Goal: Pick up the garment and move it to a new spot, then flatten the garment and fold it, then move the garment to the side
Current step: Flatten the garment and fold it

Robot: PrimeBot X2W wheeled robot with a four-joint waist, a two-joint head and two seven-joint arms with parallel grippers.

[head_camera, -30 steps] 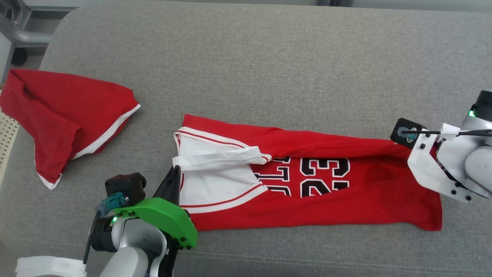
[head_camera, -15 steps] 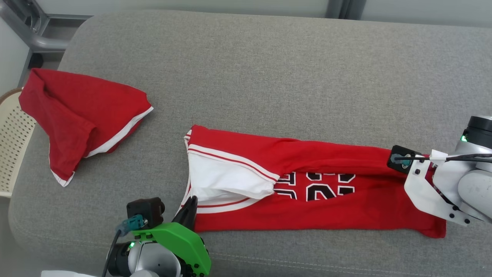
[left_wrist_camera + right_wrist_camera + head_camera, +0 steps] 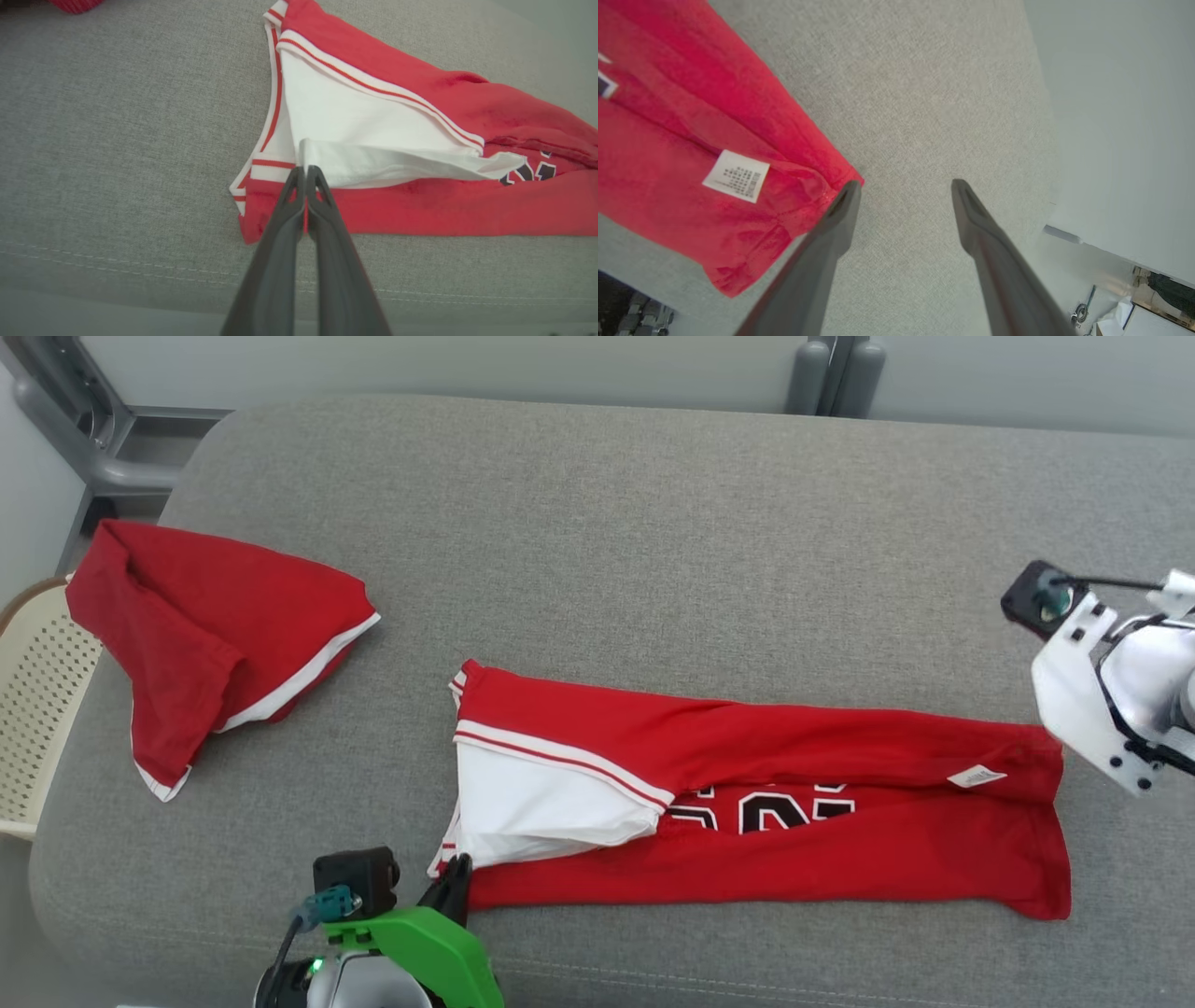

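Observation:
The garment (image 3: 766, 793), a red jersey with white trim and black numbers, lies folded lengthwise across the grey cushion (image 3: 597, 541). My left gripper (image 3: 457, 882) is at its near left corner. In the left wrist view the left gripper (image 3: 306, 170) is shut on the garment's (image 3: 420, 205) white folded edge. My right gripper (image 3: 903, 186) is open above bare cushion, its left fingertip (image 3: 847, 191) just off the garment's (image 3: 668, 140) right end, where a white label (image 3: 736, 176) shows. In the head view its white wrist housing (image 3: 1088, 691) hangs beyond that end.
A second red garment (image 3: 215, 635) lies crumpled at the cushion's left. A cream perforated basket (image 3: 33, 709) stands off the left edge, with a grey metal frame (image 3: 93, 457) behind it. The far half of the cushion is bare.
My right gripper has opened, let go of the garment's right end and moved up and away from it. The left gripper stays shut on the white edge. The head camera has shifted.

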